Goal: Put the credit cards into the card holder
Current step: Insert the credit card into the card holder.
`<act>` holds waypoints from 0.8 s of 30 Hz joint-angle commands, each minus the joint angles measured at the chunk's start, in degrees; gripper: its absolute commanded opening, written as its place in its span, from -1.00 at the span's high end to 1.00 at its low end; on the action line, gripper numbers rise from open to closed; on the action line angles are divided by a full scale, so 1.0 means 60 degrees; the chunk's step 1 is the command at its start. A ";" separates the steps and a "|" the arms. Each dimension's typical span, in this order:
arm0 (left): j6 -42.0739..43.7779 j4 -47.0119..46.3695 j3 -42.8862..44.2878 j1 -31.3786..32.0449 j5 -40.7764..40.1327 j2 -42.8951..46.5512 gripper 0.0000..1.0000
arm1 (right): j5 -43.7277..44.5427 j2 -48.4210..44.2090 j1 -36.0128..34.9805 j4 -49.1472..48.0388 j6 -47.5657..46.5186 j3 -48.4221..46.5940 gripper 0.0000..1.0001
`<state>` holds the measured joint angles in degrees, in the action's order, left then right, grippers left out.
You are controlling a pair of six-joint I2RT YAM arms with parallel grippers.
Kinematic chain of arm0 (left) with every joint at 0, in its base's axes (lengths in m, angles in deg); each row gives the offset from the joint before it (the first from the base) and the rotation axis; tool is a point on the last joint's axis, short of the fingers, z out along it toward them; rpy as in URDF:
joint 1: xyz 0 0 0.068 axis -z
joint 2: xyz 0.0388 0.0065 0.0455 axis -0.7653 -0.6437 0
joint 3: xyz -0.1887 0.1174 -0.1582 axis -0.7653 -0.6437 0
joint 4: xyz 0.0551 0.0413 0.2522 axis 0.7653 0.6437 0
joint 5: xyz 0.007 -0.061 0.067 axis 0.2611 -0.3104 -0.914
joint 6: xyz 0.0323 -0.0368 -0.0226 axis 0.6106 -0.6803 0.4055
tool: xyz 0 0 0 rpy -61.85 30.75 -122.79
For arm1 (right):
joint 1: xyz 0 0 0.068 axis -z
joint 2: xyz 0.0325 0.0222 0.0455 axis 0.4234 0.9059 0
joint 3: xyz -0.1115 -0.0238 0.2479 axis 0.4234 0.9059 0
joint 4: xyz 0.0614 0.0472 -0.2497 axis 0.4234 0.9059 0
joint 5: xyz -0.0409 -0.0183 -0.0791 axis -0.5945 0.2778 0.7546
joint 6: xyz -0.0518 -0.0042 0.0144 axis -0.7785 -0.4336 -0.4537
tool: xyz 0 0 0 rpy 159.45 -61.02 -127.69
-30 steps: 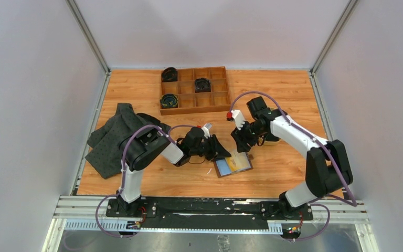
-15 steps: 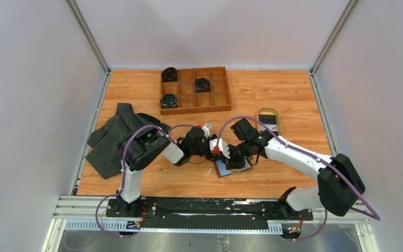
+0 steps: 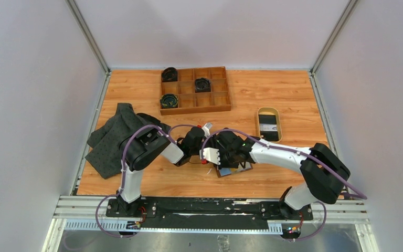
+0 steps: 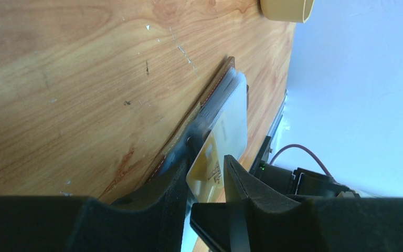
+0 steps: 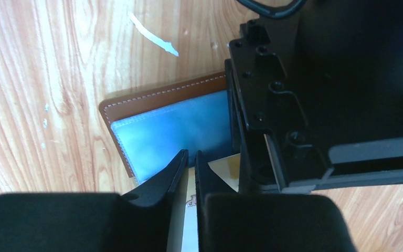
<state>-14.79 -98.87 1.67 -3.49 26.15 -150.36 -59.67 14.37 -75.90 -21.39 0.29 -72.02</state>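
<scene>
Right hand [image 5: 190,156] pinched narrowly on a yellow credit card [image 5: 224,170] lying over the open card holder [image 5: 162,131], whose edge the left hand [image 4: 206,155] clamped, low on the wooden tabletop [image 4: 57,79].

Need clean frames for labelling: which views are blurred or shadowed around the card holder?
Top external: sharp, evenly lit, card holder small under the right gripper. Left wrist: left gripper soft black, wall washed out. Right wrist: blue sleeve partly shadowed; credit card barely shows.
</scene>
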 commanded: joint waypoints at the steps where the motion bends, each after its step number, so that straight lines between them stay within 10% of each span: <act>1: 0.0304 0.0379 0.0037 0.0057 0.0020 -0.0374 0.26 | 0.0719 0.0044 -0.0109 0.0527 -0.0306 -0.0167 0.75; 24: 0.0504 0.0385 -0.0073 -0.0049 0.0049 -0.0643 0.24 | 0.2389 -0.0432 0.0956 0.1221 -0.0662 -0.0437 0.81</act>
<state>-14.09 -101.05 1.67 -3.63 27.09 -151.70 -49.99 12.84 -71.94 -15.80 -3.38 -73.18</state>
